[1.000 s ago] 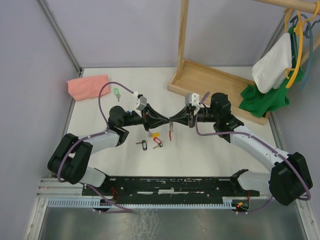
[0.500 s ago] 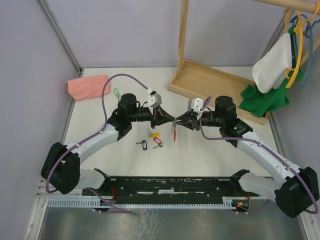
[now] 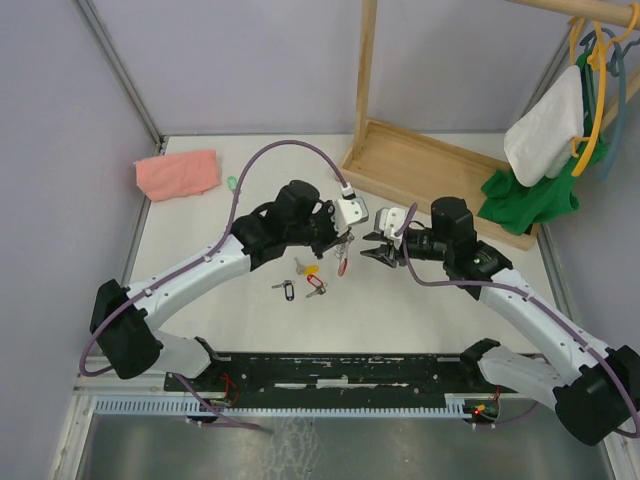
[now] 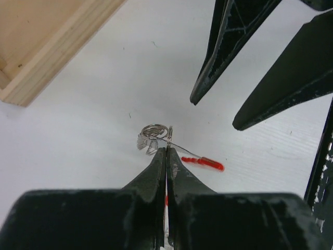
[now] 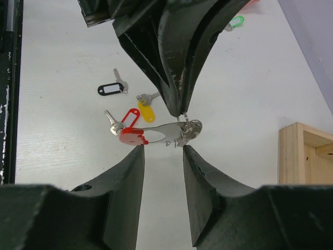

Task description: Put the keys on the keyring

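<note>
The keyring (image 3: 342,260), a silver coiled loop (image 4: 155,132) joined to a flat piece with a red end (image 5: 132,136), hangs above the table's middle. My left gripper (image 3: 345,240) is shut on its loop, with the jaws pressed together (image 4: 166,151). My right gripper (image 3: 367,251) stands open just right of the keyring, its jaws (image 5: 162,148) apart and touching nothing. Keys lie on the table below: a yellow-tagged one (image 3: 309,268), a black-tagged one (image 3: 284,289), a red-tagged one (image 3: 316,287), and a green-tagged one (image 3: 232,183) far off to the left.
A wooden rack base (image 3: 430,170) lies behind the grippers, with its upright post and hanging clothes to the right. A pink cloth (image 3: 177,172) lies at the back left. A green garment (image 3: 530,198) drapes at the right edge.
My left gripper has closed on the keyring's loop and kept it in about the same spot. My right gripper has opened, let go of the keyring and drawn back slightly.
</note>
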`<move>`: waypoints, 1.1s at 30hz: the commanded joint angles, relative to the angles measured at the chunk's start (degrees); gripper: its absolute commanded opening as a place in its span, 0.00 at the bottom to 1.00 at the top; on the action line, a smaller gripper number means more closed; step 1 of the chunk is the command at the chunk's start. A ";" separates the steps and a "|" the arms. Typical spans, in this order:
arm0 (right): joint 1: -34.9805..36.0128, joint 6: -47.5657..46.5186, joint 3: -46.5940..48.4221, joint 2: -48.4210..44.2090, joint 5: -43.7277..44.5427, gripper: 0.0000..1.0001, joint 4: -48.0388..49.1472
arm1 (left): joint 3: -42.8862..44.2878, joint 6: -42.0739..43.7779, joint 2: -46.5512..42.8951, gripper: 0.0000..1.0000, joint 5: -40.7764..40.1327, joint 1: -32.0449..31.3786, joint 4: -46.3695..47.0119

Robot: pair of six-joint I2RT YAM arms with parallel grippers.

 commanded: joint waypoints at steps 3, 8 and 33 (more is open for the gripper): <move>0.06 -2.53 0.53 1.62 -0.24 0.43 3.63 | 1.69 4.05 -1.42 0.03 -3.72 -0.71 -3.58; -0.39 -1.26 -1.82 3.16 -3.90 0.42 9.66 | 1.04 4.34 -1.17 0.03 -3.20 -1.27 -3.11; -3.98 4.21 -2.62 12.54 -17.14 0.31 23.07 | 0.00 4.61 -2.05 0.03 -1.75 -2.02 -1.59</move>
